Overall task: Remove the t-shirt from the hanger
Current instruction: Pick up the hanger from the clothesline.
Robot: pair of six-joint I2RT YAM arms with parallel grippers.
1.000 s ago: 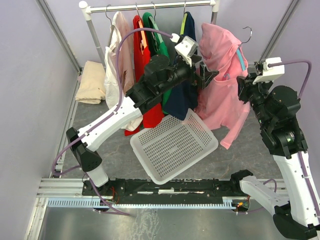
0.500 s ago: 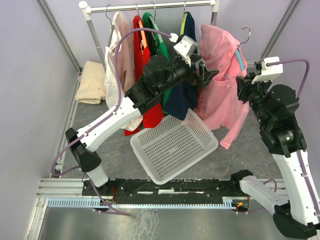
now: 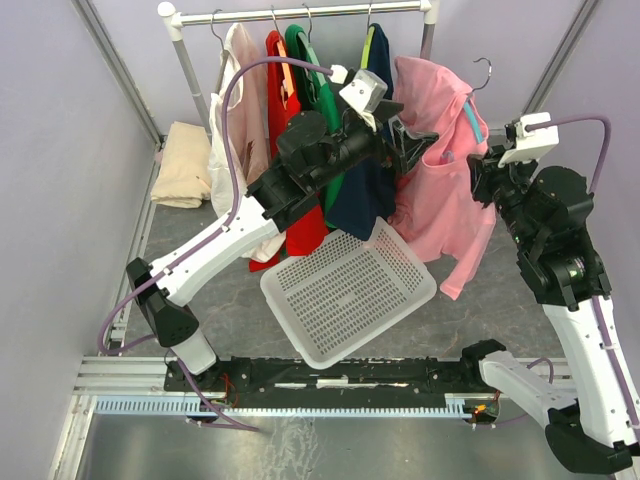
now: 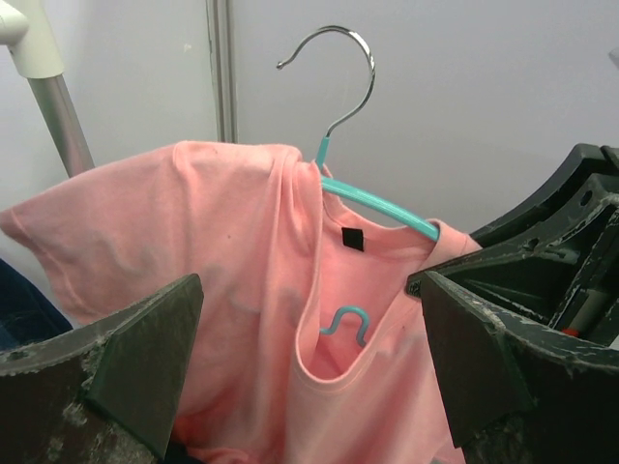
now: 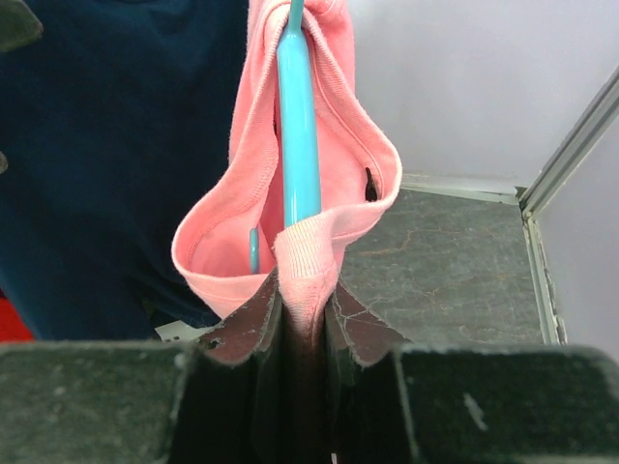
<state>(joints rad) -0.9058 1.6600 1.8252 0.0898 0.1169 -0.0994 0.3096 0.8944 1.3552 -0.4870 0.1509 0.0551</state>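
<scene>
Pink t-shirt [image 3: 440,190] hangs on a teal hanger [image 4: 379,204], whose hook is clear of the rail [image 3: 300,12]. Right claw [image 5: 302,290] is closed narrow, pinching the t-shirt's collar beside the hanger's arm. Left claw [image 4: 309,338] stands spread wide, facing the t-shirt and gripping nothing.

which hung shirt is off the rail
The pink t-shirt on the teal hanger: its hook hangs clear of the rail, collar pinched by the right gripper. The cream shirt, red shirt, green shirt and navy shirt hang on it.
</scene>
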